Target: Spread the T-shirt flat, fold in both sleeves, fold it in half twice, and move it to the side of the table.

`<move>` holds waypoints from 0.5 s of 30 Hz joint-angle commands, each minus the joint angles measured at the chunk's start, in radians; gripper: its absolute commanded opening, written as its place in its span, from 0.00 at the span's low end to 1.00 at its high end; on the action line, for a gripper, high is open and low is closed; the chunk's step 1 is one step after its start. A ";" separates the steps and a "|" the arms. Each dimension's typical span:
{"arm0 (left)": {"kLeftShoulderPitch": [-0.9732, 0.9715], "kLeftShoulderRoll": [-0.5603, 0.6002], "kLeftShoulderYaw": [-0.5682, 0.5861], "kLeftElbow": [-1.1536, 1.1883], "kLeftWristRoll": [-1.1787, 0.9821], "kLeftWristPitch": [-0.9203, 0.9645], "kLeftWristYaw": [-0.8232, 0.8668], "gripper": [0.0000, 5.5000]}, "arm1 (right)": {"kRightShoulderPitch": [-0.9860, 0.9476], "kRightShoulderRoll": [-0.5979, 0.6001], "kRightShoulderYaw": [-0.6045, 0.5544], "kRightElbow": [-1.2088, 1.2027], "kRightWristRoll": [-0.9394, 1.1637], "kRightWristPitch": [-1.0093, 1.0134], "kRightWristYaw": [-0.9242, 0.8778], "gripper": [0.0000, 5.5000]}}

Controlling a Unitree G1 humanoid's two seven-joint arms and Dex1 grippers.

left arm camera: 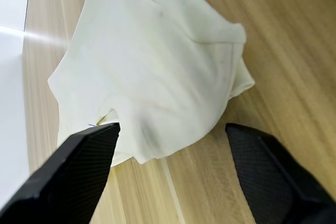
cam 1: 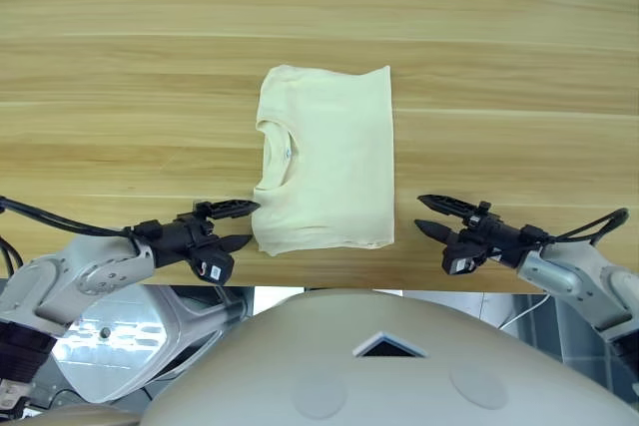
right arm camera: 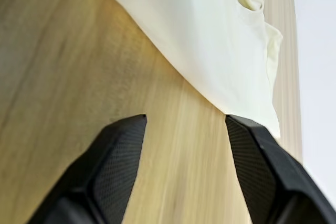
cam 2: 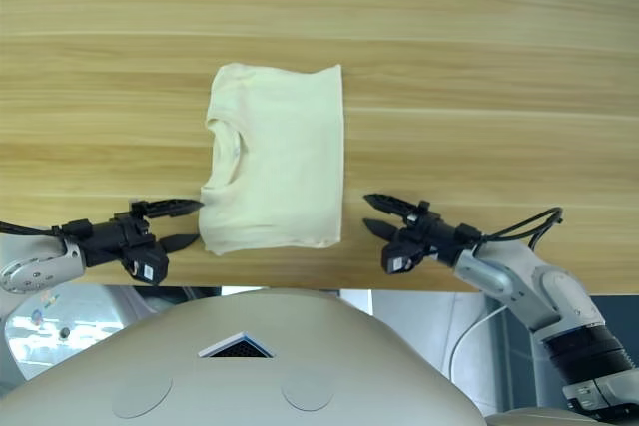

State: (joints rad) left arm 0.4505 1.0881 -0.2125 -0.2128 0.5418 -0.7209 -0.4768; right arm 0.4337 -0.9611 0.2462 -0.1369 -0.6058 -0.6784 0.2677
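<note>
A pale yellow T-shirt (cam 1: pixel 324 157) lies on a wooden table (cam 1: pixel 120 47), folded into a compact upright rectangle. It sits at the middle of the table's width, towards the 6 o'clock edge nearest the robot. Its round neckline (cam 1: pixel 272 157) opens along the 9 o'clock side, and no sleeves stick out.

The left gripper (cam 1: pixel 250 223) hovers at about 8 o'clock from the shirt, its two fingers spread apart and holding nothing, tips just beside the near left corner. The right gripper (cam 1: pixel 419 213) sits at about 4 o'clock, near the near right corner but apart from it, fingers likewise spread and empty.

Judging from the shape, the spreading, the sleeve folds and at least one halving look done. Whether the second halving is finished cannot be told. The shirt is not yet at the side of the table, so that move appears to remain.

A small label (cam 1: pixel 287 154) shows inside the neckline, and its print is too small to read.
</note>
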 commanded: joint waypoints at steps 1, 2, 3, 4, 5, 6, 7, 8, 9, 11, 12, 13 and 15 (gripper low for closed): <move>0.007 -0.015 -0.105 0.028 0.047 -0.021 -0.090 0.69 | -0.039 -0.005 0.052 0.034 -0.035 -0.007 0.085 0.51; 0.001 -0.022 -0.116 0.034 0.048 -0.022 -0.091 0.69 | -0.052 0.000 0.062 0.039 -0.035 -0.014 0.093 0.51; -0.007 -0.028 -0.125 0.042 0.050 -0.023 -0.091 0.69 | -0.064 0.005 0.073 0.042 -0.035 -0.020 0.100 0.51; -0.021 -0.035 -0.132 0.056 0.053 -0.025 -0.089 0.69 | -0.074 0.009 0.083 0.043 -0.033 -0.029 0.107 0.51; -0.034 -0.040 -0.139 0.069 0.056 -0.027 -0.086 0.69 | -0.080 0.011 0.090 0.042 -0.030 -0.033 0.110 0.51; -0.047 -0.046 -0.147 0.083 0.059 -0.029 -0.084 0.69 | -0.085 0.010 0.095 0.039 -0.026 -0.040 0.114 0.51; -0.062 -0.054 -0.158 0.097 0.062 -0.035 -0.084 0.69 | -0.090 0.010 0.100 0.038 -0.022 -0.047 0.118 0.51; -0.082 -0.067 -0.176 0.109 0.059 -0.043 -0.091 0.69 | -0.096 0.014 0.111 0.037 -0.019 -0.054 0.123 0.51; -0.097 -0.079 -0.189 0.116 0.056 -0.046 -0.097 0.69 | -0.104 0.018 0.123 0.038 -0.018 -0.062 0.129 0.51; -0.125 -0.096 -0.206 0.131 0.061 -0.046 -0.098 0.69 | -0.118 0.024 0.140 0.045 -0.017 -0.075 0.138 0.51; -0.136 -0.098 -0.208 0.140 0.064 -0.045 -0.096 0.69 | -0.123 0.023 0.145 0.048 -0.017 -0.079 0.140 0.51; -0.143 -0.095 -0.206 0.148 0.063 -0.043 -0.093 0.69 | -0.122 0.019 0.147 0.049 -0.015 -0.083 0.141 0.51; -0.146 -0.085 -0.195 0.158 0.061 -0.037 -0.086 0.69 | -0.107 0.002 0.136 0.040 -0.004 -0.089 0.143 0.51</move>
State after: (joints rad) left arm 0.2872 0.9884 -0.3864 -0.1292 0.5162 -0.8168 -0.5042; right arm 0.3022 -0.9315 0.3738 -0.1133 -0.5841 -0.7724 0.3665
